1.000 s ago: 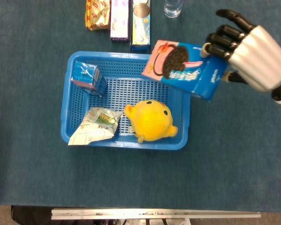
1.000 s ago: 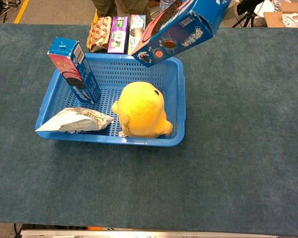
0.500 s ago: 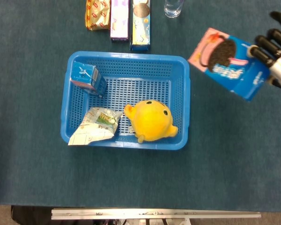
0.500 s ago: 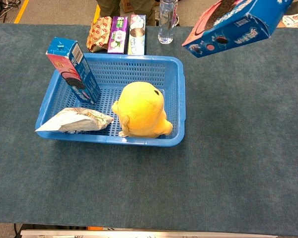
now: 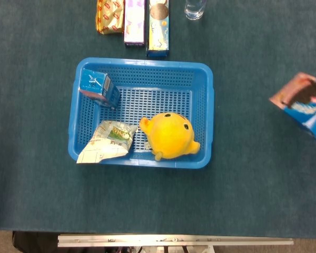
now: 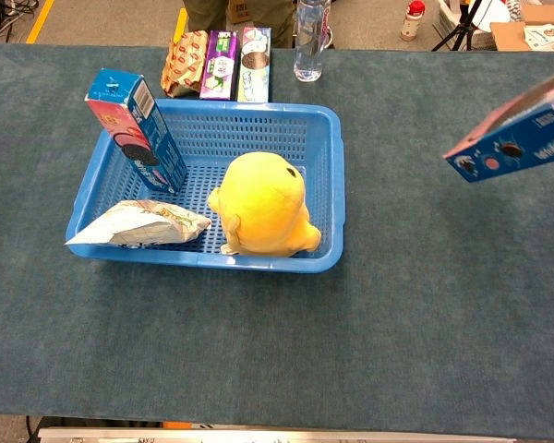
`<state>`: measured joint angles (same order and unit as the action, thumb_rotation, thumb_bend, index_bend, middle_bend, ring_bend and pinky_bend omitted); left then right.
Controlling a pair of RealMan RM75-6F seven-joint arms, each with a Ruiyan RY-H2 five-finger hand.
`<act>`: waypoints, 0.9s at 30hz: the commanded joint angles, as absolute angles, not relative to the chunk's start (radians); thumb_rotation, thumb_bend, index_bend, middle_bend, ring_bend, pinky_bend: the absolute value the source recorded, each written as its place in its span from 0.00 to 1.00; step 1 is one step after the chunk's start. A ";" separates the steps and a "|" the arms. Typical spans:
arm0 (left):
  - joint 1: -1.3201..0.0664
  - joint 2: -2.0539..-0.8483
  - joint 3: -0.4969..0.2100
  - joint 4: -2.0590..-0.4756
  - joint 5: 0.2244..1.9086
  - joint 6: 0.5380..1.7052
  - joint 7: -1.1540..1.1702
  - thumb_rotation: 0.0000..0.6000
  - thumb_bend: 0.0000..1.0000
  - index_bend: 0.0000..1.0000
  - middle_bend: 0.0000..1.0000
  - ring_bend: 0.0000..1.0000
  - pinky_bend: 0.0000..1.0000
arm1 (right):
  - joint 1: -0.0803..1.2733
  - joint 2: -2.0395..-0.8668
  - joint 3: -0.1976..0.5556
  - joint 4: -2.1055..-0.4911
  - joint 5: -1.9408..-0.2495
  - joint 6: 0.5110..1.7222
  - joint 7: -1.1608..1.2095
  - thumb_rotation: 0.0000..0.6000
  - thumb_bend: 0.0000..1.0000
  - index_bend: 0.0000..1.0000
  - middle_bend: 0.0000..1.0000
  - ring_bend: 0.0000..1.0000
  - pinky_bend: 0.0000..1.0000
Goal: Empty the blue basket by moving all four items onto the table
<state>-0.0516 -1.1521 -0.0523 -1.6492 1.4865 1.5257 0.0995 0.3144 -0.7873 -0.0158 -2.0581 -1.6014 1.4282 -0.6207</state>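
Hands: neither shows in either view, so how the fingers lie cannot be told, but the right hand holds the cookie box.

Cookie box (image 5: 304, 105): blue carton with a pink end panel and a dark round cookie printed on it. It sits tilted at the right edge of the head view, cut off by the frame, well to the right of the basket. In the chest view it appears above the table surface, slanting, its blue side and small round marks visible.

Blue basket (image 5: 208, 105): rectangular, perforated walls and floor, resting on the dark teal table (image 5: 147, 200).

Contents: a smaller blue cookie box (image 5: 99, 88) upright in the far left corner; a crumpled white and green packet (image 5: 108, 141) lying flat at the near left, one corner over the rim; a yellow plush toy (image 5: 171, 135) at the near right, against the front wall.

Beyond the basket: three snack packs (image 5: 133, 18) in a row, and a clear bottle (image 5: 195, 8) just beside them.
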 commanded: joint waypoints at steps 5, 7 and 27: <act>-0.056 -1.154 -0.053 -1.656 1.486 1.523 0.113 1.00 0.25 0.27 0.21 0.17 0.38 | 0.261 -0.734 -0.038 -2.114 -1.592 1.415 -0.612 1.00 0.00 0.26 0.37 0.38 0.26; -0.055 -1.153 -0.053 -1.659 1.486 1.524 0.114 1.00 0.25 0.27 0.21 0.17 0.38 | 0.256 -0.729 -0.036 -2.115 -1.604 1.418 -0.603 1.00 0.00 0.22 0.33 0.36 0.26; -0.054 -1.157 -0.051 -1.647 1.475 1.519 0.099 1.00 0.25 0.27 0.21 0.17 0.38 | 0.454 -0.958 0.098 -1.915 -1.788 1.283 -0.309 1.00 0.00 0.15 0.25 0.26 0.26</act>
